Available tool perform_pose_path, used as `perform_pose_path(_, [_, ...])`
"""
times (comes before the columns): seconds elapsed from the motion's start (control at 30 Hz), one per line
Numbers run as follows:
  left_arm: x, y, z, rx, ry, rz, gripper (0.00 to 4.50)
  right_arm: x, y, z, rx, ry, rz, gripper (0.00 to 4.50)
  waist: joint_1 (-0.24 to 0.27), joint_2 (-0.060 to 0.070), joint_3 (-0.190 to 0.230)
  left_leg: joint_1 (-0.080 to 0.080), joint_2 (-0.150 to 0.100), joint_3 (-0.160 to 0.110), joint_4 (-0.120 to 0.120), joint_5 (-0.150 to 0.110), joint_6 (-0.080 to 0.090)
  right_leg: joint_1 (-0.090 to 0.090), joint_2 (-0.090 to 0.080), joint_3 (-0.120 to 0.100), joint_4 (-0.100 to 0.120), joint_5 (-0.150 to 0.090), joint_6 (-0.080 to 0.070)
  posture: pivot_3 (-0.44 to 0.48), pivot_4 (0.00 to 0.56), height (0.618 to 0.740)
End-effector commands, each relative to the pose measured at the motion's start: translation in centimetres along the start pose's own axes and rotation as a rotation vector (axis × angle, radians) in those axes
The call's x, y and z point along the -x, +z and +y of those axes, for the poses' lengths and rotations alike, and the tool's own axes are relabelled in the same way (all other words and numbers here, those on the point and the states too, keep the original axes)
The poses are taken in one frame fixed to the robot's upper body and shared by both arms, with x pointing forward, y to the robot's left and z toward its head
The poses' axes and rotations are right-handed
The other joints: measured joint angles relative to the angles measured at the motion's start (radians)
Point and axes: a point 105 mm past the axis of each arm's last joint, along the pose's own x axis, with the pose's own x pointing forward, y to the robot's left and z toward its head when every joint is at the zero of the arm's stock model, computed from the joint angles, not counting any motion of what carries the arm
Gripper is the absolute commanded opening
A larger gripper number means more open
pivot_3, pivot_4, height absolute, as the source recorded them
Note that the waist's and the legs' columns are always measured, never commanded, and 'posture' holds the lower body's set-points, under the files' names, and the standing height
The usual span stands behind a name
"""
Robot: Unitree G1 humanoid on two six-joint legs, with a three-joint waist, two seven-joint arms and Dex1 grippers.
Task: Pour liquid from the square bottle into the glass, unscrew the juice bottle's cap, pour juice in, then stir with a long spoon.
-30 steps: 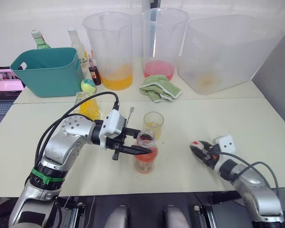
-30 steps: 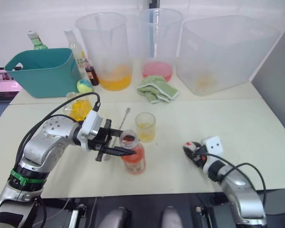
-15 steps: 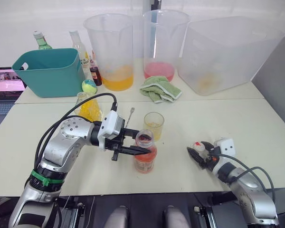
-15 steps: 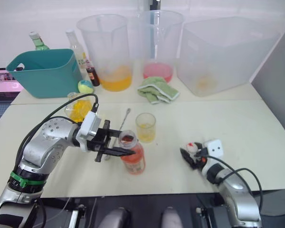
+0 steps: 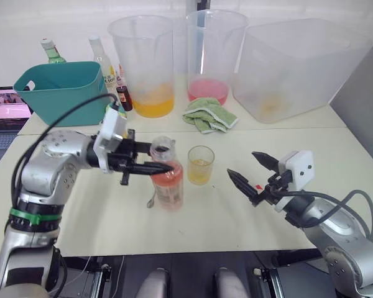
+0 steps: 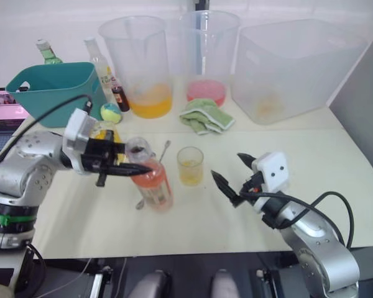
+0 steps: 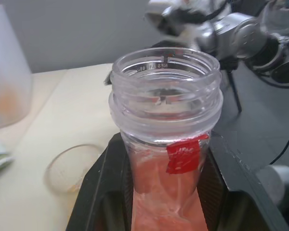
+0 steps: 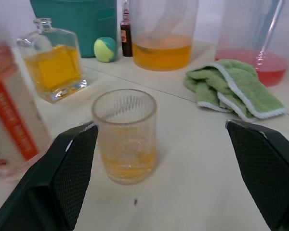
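Your left gripper [image 5: 158,167] is clamped on the neck of the juice bottle [image 5: 168,183], which is held up off the table, uncapped and a little tilted just left of the glass [image 5: 201,164]. The wrist view shows both black fingers [image 7: 103,192] pressed against the bottle below its open threaded mouth, with pink juice [image 7: 164,192] filling the body.

The glass sits near the middle of the table [image 5: 336,155] with a shallow layer of yellow liquid in it. Your right gripper [image 5: 252,174] hovers to the right of the glass, its fingers spread wide and holding nothing.

The square bottle [image 8: 53,65] stands left of and beyond the glass, partly hidden behind your left arm in the head views. The long spoon [image 6: 165,149] lies on the table behind the juice bottle, its handle reaching toward the far side.

Along the far edge you have a teal bin [image 5: 62,93] at the left, a green glass bottle [image 5: 50,53], a tall clear bottle [image 5: 102,62], a small dark brown bottle [image 5: 123,96] and a yellow-green ball [image 5: 115,112]. Two tall pitchers [image 5: 143,62] and a large translucent tub [image 5: 298,68] stand further right, with a green cloth [image 5: 209,115] lying in front of them.
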Motion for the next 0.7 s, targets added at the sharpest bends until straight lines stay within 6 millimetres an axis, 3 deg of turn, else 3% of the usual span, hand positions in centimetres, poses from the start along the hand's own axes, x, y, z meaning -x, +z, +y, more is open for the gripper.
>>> perform_pose_path(0.03, [0.4, 1.4, 2.5, -0.138, 0.054, 0.007, 1.31, -0.2, 0.9, 1.4, 0.008, 0.017, -0.024, 4.47, 0.006, -0.001, 0.001, 0.000, 0.000, 0.000, 0.000, 0.000, 0.000, 0.000, 0.000, 0.000, 0.000, 0.000, 0.000, 0.000, 0.150, 0.738])
perform_pose_path(0.13, [-0.4, 1.9, 4.6, -0.222, 0.103, 0.000, 1.31, -0.6, 0.6, 2.1, 0.002, 0.013, -0.011, 4.47, 0.014, -0.002, 0.001, -0.004, 0.000, -0.001, 0.002, 0.000, 0.000, -0.002, 0.000, -0.001, 0.000, 0.000, 0.000, 0.000, 0.150, 0.738])
perform_pose_path(0.23, [-2.4, 2.2, 6.2, -0.321, 0.135, -0.032, 1.31, -0.9, -0.1, 2.8, -0.012, 0.023, 0.014, 4.47, 0.016, -0.002, 0.001, -0.005, -0.001, -0.001, 0.003, 0.000, 0.000, -0.002, -0.001, -0.003, 0.000, 0.000, 0.000, 0.000, 0.150, 0.738])
perform_pose_path(0.4, [-4.9, 1.1, 8.4, -0.459, 0.233, -0.010, 1.31, -1.6, -0.9, 3.1, -0.031, 0.009, 0.041, 4.47, 0.009, -0.003, 0.001, -0.006, -0.001, -0.002, 0.003, 0.000, 0.000, -0.003, -0.001, -0.003, 0.000, 0.000, 0.000, 0.000, 0.150, 0.738])
perform_pose_path(0.7, [-7.5, 0.6, 9.8, -0.800, 0.383, 0.007, 1.31, -2.1, -1.8, 2.5, -0.049, -0.066, 0.059, 4.47, -0.008, -0.003, 0.001, -0.012, -0.002, -0.002, 0.004, 0.001, -0.001, -0.010, -0.002, -0.003, 0.002, 0.000, 0.000, 0.000, 0.150, 0.738])
